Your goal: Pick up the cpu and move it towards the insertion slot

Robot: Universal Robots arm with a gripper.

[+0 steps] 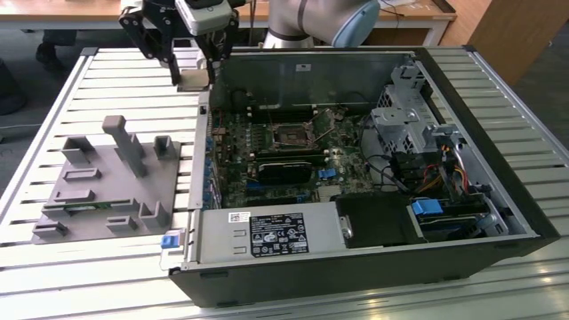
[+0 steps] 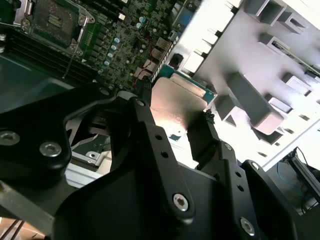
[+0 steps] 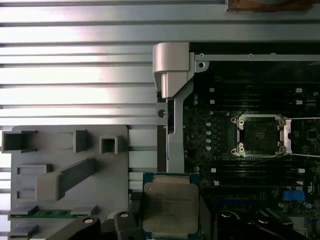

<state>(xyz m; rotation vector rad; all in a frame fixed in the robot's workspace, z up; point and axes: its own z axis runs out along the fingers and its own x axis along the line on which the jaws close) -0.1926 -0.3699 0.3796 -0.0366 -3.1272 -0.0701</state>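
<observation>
No print can be read here. In the exterior view a black label with white marks lies on the power supply, and a small white sticker sits beside it; their characters are too fine to make out. Faint engraving on the cpu in the first wrist view stays illegible.

— What've we got behind the bench?

— We see a wooden desk w/ white legs along the far edge, and a wooden cabinet panel at the exterior view's right.

— Floor?

— Grey floor, dim, near the exterior view's left. Some dark shape there, can't tell what.

— Work surface?

— Slatted metal table, pale grey, light glaring off the slats.
</observation>
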